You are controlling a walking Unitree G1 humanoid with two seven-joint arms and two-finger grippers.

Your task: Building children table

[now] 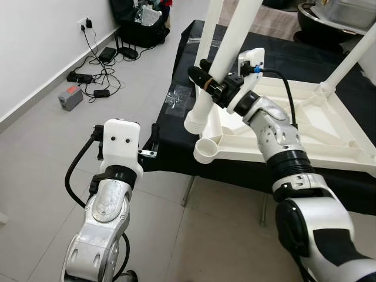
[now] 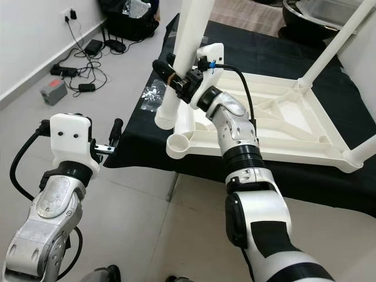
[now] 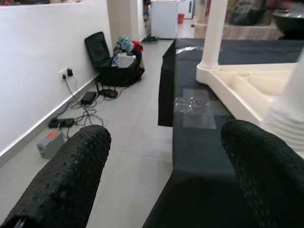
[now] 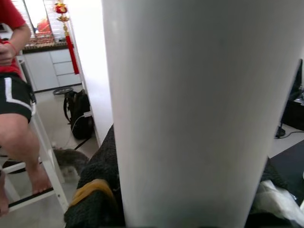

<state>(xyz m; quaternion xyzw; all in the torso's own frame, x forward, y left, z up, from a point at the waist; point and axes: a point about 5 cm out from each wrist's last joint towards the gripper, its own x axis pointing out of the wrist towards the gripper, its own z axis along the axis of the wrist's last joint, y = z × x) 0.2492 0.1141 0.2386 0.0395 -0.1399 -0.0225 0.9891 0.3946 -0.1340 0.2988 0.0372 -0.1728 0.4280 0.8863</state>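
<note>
A white plastic children's table (image 1: 305, 126) lies upside down on a black-covered table (image 1: 176, 158). My right gripper (image 1: 207, 82) is shut on a loose white leg (image 1: 226, 50), which it holds tilted. The leg's ribbed lower end (image 1: 195, 120) hangs just above and beside the empty round corner socket (image 1: 207, 150). In the right wrist view the leg (image 4: 199, 109) runs between the black fingers (image 4: 95, 204). Other legs (image 2: 335, 47) stand fitted in the far corners. My left gripper (image 3: 161, 180) is open and empty, low by the black table's near left edge.
Cables and power adapters (image 1: 94, 70), a grey box (image 1: 70, 97) and a black bag (image 1: 141, 23) lie on the floor by the left wall. Crumpled clear plastic (image 1: 179, 97) sits on the black cloth. A person (image 4: 14, 95) sits on a white stool.
</note>
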